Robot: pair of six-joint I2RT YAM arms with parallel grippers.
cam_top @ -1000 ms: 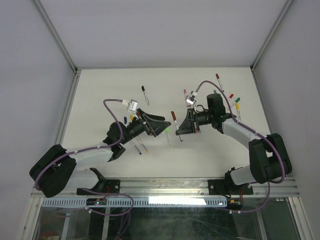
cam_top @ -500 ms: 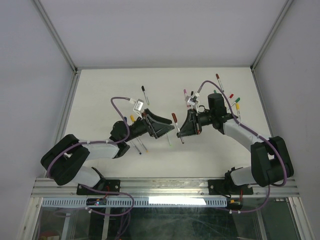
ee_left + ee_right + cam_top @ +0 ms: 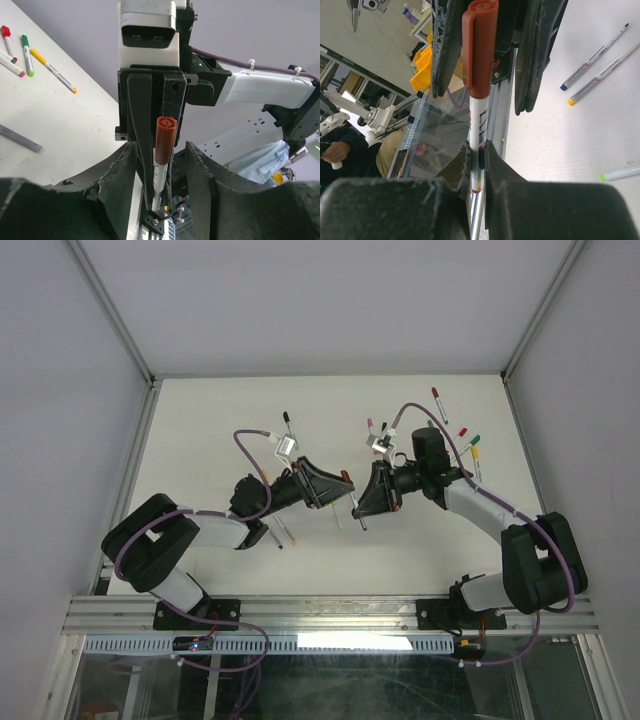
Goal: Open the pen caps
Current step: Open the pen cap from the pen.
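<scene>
**Capped pen presented between the two hands**

The right hand (image 3: 476, 162) is clamped on the white pen barrel (image 3: 478, 120), which it holds in the air above the worktop (image 3: 580, 145). The dark red pen cap (image 3: 479, 50) sits on the barrel's free end. It lies between the fingers of the left hand (image 3: 340, 490), which stand apart on either side. They do not touch the cap yet. Loose pens (image 3: 594, 56) lie on the worktop.

The white worktop (image 3: 200, 430) carried scattered pens. A black-tipped pen (image 3: 289, 428) lay alone toward the far edge, left of centre. A dark-red-tipped pen (image 3: 438, 403) lay near the far right corner. Red, green and yellow-tipped pens (image 3: 470, 447) clustered just nearer, by the right edge. A green-tipped pen (image 3: 338, 521) lay mid-worktop.
</scene>
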